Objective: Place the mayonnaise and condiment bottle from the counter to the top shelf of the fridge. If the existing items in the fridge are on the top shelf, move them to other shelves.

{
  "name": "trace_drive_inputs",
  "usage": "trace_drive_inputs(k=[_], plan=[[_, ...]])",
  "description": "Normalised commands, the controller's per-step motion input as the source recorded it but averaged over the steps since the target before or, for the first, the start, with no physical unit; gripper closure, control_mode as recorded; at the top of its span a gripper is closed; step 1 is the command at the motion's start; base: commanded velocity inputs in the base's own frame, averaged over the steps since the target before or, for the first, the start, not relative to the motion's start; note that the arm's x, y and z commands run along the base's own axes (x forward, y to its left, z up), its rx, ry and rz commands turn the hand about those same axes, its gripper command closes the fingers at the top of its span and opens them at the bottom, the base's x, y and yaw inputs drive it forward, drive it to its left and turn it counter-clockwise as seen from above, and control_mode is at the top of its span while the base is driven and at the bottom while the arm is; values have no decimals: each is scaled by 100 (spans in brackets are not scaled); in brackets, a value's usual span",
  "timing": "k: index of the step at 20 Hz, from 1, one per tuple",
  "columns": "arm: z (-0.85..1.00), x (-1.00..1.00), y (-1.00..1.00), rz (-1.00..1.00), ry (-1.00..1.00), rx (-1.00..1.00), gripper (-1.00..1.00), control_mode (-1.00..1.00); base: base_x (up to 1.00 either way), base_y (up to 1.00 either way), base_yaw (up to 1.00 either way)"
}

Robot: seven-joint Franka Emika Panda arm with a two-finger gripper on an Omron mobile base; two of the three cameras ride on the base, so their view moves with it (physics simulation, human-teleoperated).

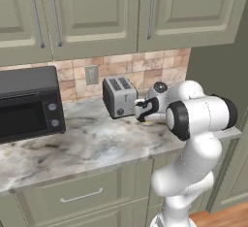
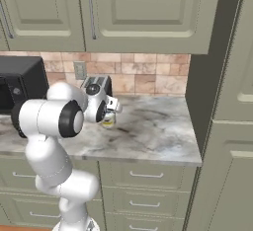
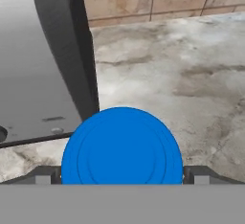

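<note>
Sage-green wall cabinets (image 1: pixel 92 15) with long metal handles hang above a tan and pink stone-tile backsplash (image 2: pixel 148 74) with a grey outlet (image 1: pixel 91 74), a black microwave (image 1: pixel 28 104) and a silver toaster (image 1: pixel 119 96) stand below, and wood floor (image 1: pixel 227 217) shows at one corner.
</note>
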Motion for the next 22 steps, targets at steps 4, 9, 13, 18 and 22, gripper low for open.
trace_drive_inputs(k=[4, 9, 13, 18, 22], plan=[[-2, 0, 0, 0, -10, -1, 100, -100, 0, 0, 0], [33, -6, 2, 0, 2, 0, 100, -100, 0, 0, 0], [100, -50, 8, 0, 7, 2, 100, -100, 0, 0, 0], [100, -91, 3, 0, 10, 6, 100, -100, 0, 0, 0], [100, -100, 3, 0, 6, 4, 100, -100, 0, 0, 0]])
